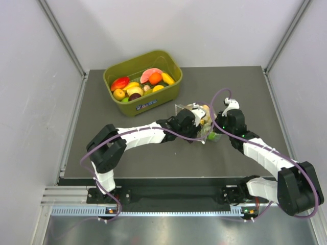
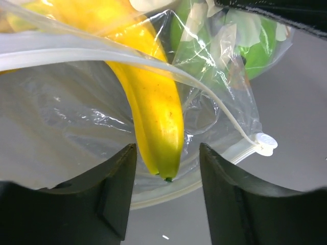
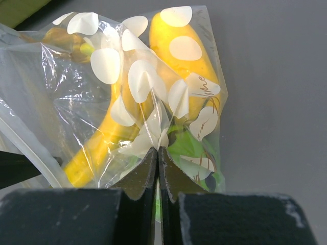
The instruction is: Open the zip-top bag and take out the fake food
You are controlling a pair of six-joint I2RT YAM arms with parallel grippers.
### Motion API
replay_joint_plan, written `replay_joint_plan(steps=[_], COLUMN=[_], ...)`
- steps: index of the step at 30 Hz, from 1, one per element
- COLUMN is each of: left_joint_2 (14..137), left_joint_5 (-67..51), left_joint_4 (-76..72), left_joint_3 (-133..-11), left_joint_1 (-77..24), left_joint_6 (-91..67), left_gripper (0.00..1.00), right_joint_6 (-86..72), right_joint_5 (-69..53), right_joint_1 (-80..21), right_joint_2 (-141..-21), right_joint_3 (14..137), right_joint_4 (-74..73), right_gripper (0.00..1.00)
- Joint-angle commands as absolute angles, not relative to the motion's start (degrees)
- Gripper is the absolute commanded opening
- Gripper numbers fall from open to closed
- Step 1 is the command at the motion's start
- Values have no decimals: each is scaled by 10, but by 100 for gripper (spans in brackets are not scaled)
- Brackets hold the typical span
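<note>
The clear zip-top bag with white oval dots lies mid-table between my two grippers. In the left wrist view the bag has its mouth open, the zip strip arches across, and the white slider sits at the right end. A yellow banana bunch pokes toward my open left gripper, its tip between the jaws, untouched. A round green piece lies behind. My right gripper is shut on a fold of the bag's dotted lower half; banana and green piece show inside.
An olive-green tub at the back left holds several toy fruits, including a pink watermelon slice. White enclosure walls stand around the dark table.
</note>
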State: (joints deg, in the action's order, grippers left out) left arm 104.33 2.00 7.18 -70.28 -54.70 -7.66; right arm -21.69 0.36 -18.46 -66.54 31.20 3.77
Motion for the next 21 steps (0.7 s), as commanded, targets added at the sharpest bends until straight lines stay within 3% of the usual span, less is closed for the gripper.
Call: replay_joint_plan(steps=[1,4,9,21], left_joint_2=[1062,1073,1064,950], left_joint_5=[4,12,39,57], left_joint_4=[42,54,66,66], left_joint_3=[-715,-723,-718,-697], left_joint_1=[-548,-548,-547,-521], left_joint_6=[-82,-77,-74,-87], left_gripper=[55,44,2,0], right_joint_6=[-208,-208,-207,-208], right_joint_5=[15,15,12,12], right_joint_1=[-176,-177,-177,-177], right_joint_2=[-673,-672,-675,-676], right_joint_3=[302,301,301,298], right_joint_4=[-28,-28,-25,-25], right_gripper=[0,0,0,0])
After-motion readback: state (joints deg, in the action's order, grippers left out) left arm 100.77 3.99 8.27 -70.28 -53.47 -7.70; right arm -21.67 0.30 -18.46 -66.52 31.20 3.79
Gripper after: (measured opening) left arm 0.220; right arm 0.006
